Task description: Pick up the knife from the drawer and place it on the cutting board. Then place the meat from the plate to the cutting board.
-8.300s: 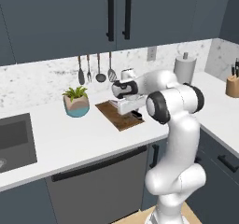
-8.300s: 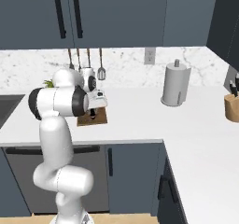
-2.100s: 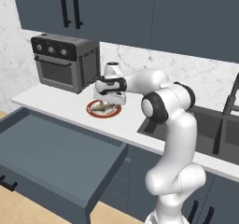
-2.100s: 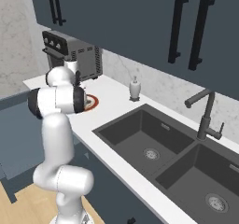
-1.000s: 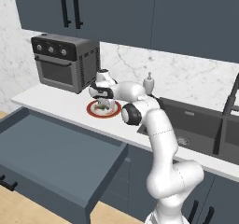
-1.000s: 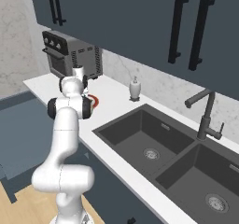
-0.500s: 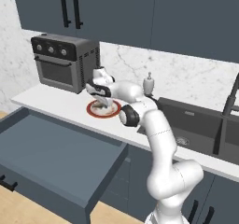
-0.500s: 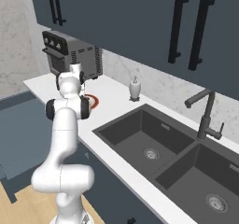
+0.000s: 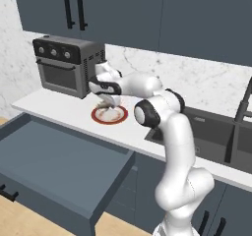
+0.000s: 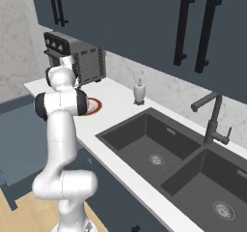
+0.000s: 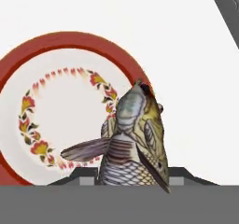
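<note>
Lifted slightly since half a second earlier, the hand is clamped on the meat, a fish, apparently just clear of the plate on the table. Transfer to the cutting board remains; the drawer stands open.

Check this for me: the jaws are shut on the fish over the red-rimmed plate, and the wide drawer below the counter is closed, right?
Not quite. The drawer is pulled wide open, as the left base view shows. The rest holds: the hand view shows the jaws shut on the fish over the red-rimmed plate.
</note>
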Robot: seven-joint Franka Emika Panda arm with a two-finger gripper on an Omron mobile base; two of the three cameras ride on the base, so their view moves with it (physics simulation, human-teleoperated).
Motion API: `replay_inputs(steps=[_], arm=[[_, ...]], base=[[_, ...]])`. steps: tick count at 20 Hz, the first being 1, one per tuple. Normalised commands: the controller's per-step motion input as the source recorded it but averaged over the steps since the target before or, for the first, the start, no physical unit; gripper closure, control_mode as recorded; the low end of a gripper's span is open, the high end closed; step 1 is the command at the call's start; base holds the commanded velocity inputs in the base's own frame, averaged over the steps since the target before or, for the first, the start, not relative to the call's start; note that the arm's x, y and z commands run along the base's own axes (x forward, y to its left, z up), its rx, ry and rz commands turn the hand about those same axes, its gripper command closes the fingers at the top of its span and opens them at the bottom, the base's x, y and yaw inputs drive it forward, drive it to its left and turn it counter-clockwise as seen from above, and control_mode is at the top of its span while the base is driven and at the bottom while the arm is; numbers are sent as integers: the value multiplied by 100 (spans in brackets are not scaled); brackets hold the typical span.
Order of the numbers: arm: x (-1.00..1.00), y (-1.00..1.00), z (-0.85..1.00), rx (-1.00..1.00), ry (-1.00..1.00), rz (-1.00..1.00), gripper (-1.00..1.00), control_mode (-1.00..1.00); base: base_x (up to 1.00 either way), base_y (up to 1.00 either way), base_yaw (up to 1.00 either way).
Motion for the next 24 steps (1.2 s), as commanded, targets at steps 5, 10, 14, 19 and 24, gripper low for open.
replay_inputs(steps=[5, 10, 14, 19, 24], arm=[[-100, -48, 65, 0, -17, 9, 100, -100], [-100, -57, 61, 0, -13, 5, 100, -100], [-100, -58, 26, 8, -6, 0, 100, -100], [-60, -27, 11, 7, -3, 0, 100, 100], [0, 0, 0, 0, 0, 0, 100, 100]], base=[[0, 0, 0], [0, 0, 0], [0, 0, 0], [-40, -16, 0], [-100, -36, 0]])
